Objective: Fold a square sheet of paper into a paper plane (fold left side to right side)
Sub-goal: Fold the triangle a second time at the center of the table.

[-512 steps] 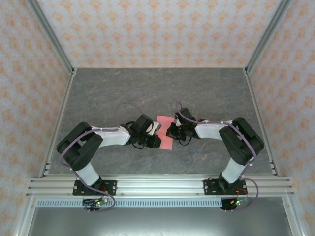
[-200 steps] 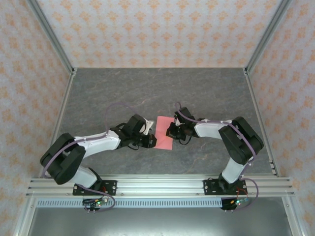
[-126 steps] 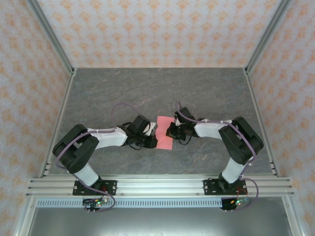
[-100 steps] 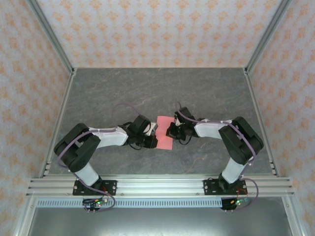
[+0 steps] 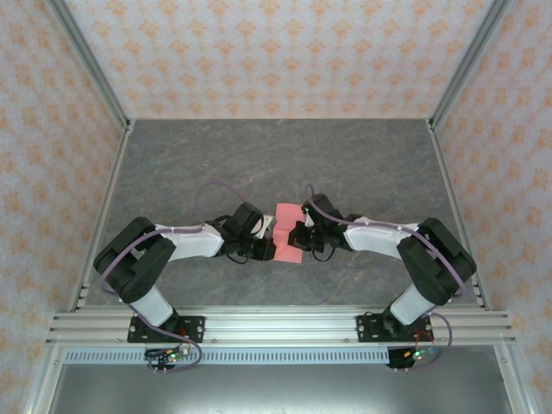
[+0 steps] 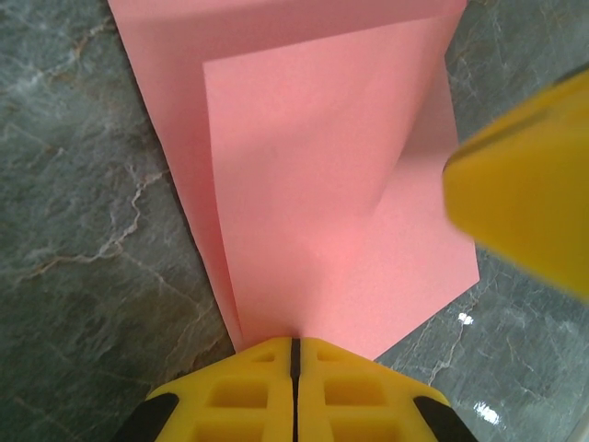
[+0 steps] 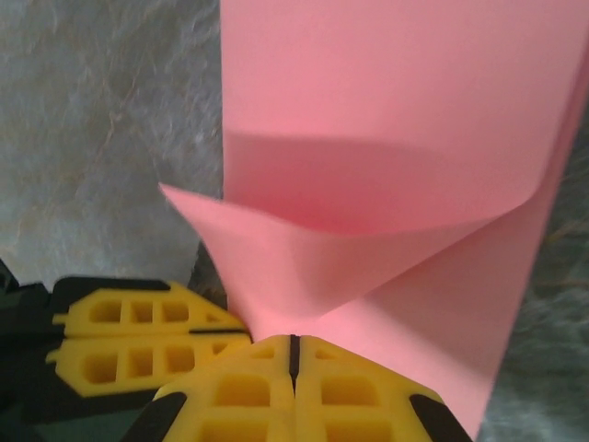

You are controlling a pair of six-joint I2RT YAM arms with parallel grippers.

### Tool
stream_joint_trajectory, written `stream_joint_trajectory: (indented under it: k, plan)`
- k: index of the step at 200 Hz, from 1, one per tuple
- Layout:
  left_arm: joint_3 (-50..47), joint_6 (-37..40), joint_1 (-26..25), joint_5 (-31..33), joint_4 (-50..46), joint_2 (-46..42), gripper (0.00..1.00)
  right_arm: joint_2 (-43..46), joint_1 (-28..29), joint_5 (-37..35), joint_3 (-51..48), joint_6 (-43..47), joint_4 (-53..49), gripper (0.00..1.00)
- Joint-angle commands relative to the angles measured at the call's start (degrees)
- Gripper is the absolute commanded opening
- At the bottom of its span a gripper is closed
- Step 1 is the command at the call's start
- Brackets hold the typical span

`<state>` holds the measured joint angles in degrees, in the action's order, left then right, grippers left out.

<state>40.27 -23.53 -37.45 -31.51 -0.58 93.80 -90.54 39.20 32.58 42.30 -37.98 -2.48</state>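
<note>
Mid-worktop (image 5: pixel 259 155), the square sheet of paper (image 5: pixel 289 251) lies only partly folded: a loose flap arches over, not yet pressed flat, and the plane is far off. The right hand (image 7: pixel 294 343) hovers shut over the sheet; the left hand (image 6: pixel 294 343) is clenched at the sheet's left edge. The right hand has risen slightly since moments ago.

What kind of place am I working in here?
Likely a lab robot cell: aluminium frame rails, patterned panel walls on three sides, and a dark stone-look table.
</note>
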Motion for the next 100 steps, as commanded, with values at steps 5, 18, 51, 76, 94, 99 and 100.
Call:
stream_joint_trajectory:
  k: [5, 18, 51, 76, 94, 99, 100]
  plan:
    - [-2.4, 1.0, 0.2, 4.2, -3.5, 0.7, 0.07, -1.5, 1.6, 0.7, -0.5, -2.5, 4.3, 0.04]
    - [-2.3, 1.0, 0.2, 4.1, -3.1, 0.7, 0.07, -2.5, 2.2, 0.8, 0.2, -2.5, 4.5, 0.04]
    - [-2.1, 0.8, 0.1, 4.1, -2.8, 1.1, 0.07, -4.2, 3.1, 0.9, 0.8, -2.9, 5.3, 0.04]
    - [-2.2, 0.9, 0.1, 4.0, -2.9, 1.1, 0.06, -5.1, 3.1, 1.5, 1.1, -3.2, 6.4, 0.04]
    - [-2.3, 0.9, 0.1, 4.1, -2.9, 1.2, 0.06, -4.8, 3.1, 1.4, 1.1, -3.2, 6.7, 0.04]
    - [-2.2, 0.9, 0.1, 4.1, -3.0, 1.2, 0.06, -4.7, 3.1, 1.4, 1.1, -3.3, 6.8, 0.04]
    - [-2.2, 0.9, 0.1, 4.0, -3.0, 1.2, 0.06, -4.7, 3.1, 1.4, 1.1, -3.3, 6.8, 0.04]
